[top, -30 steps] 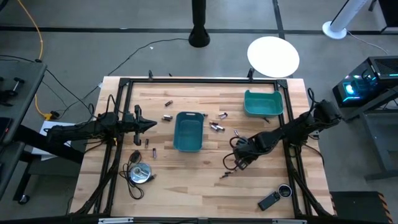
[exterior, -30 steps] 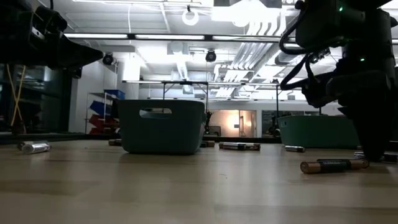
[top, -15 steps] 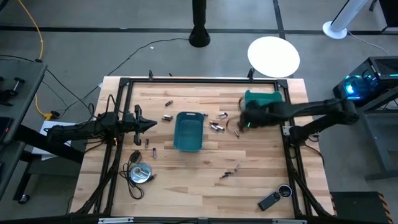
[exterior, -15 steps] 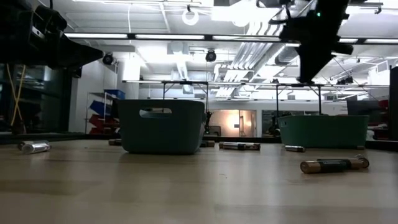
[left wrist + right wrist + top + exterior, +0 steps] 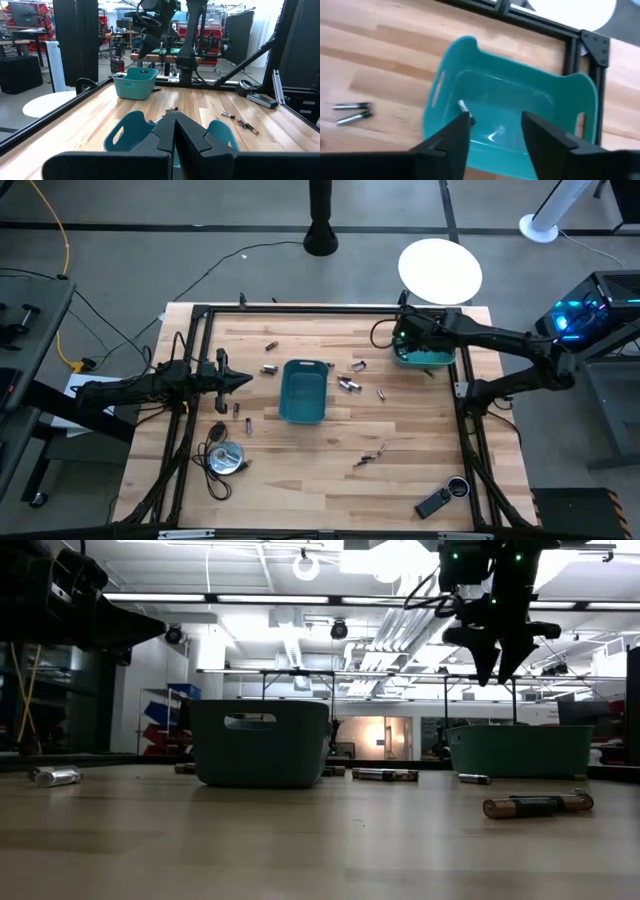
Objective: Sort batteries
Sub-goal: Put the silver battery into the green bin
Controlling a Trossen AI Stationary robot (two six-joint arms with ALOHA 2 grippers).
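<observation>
Battery point(image 5: 463, 106) inside teal bin point(image 5: 424, 347) upper right, right gripper point(image 5: 492, 131) spread wide; left gripper point(image 5: 243, 380) pressed together, centre-left.

From overhead my right claw point(image 5: 402, 340) covers the far left part of the far bin point(image 5: 430, 358), so I can't see what's under it. The batteries point(image 5: 349, 384) on the bench point(image 5: 300, 470) are specks, types unreadable. In my left wrist view the left claw point(image 5: 174, 131) hides the middle of the center bin point(image 5: 125, 132). Left arm cut off at the low view's edge.
</observation>
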